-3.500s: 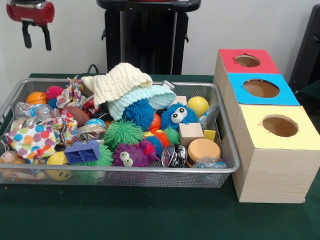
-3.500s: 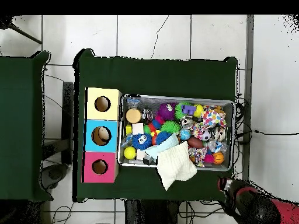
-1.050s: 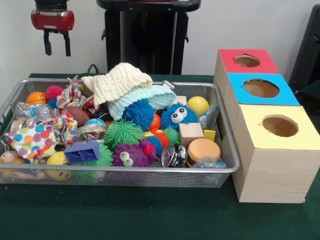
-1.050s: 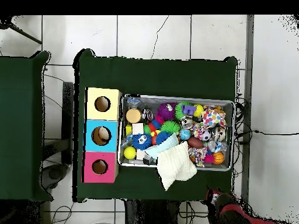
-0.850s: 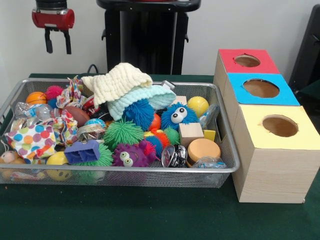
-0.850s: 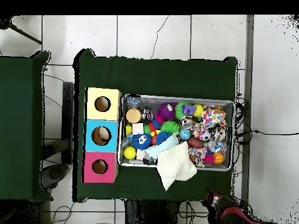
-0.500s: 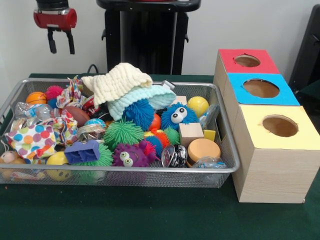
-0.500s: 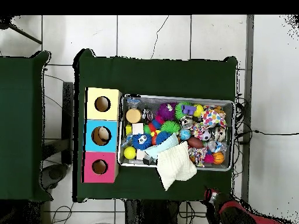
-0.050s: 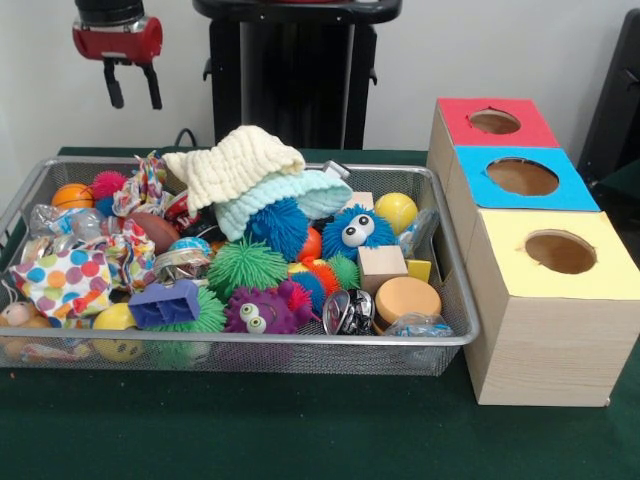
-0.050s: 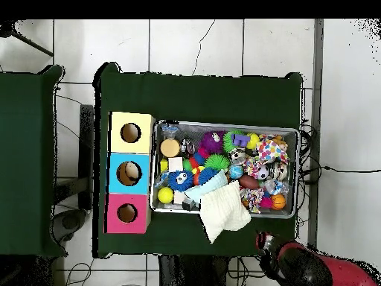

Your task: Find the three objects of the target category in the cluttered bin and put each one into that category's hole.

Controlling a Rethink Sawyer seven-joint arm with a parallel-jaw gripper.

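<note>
**Gripper held high behind the bin's corner, jaws apart and empty**

The red and black arm hung with its gripper (image 9: 133, 88) pointing straight down, well above the table and behind the far left corner of the wire bin (image 9: 300, 345) in the front view. Its two dark fingers (image 9: 114, 88) stood apart with nothing between them. In the overhead view the gripper (image 10: 263, 241) sat off the bin's rim, over the green table (image 10: 193, 93) just beside the corner nearest the base.

Everything in the bin lay below the jaws and clear of them. Closest beneath them were the small orange ball (image 9: 72, 195), a pink spiky ball (image 9: 108, 183) and a patterned rag (image 9: 146, 185) at the back left. A cream knitted cloth (image 9: 236, 163) was draped over a pale blue cloth (image 9: 285, 195) at the back rim, to the right of the gripper. Toward the middle lay a blue fuzzy toy with eyes (image 9: 355, 231), a green spiky ball (image 9: 246, 266), a purple fuzzy toy with eyes (image 9: 256, 311), a wooden cube (image 9: 381, 267), a yellow ball (image 9: 396, 210) and a tan round disc (image 9: 406, 299). A polka-dot cloth (image 9: 64, 280) and a purple block (image 9: 165, 303) lay at the front left.

Three boxes stood in a row just beside the bin's right end, well apart from the gripper: the red box (image 9: 497, 123) farthest back, the blue box (image 9: 522, 178) in the middle, the yellow box (image 9: 560, 255) in front, each with a round hole on top.
</note>
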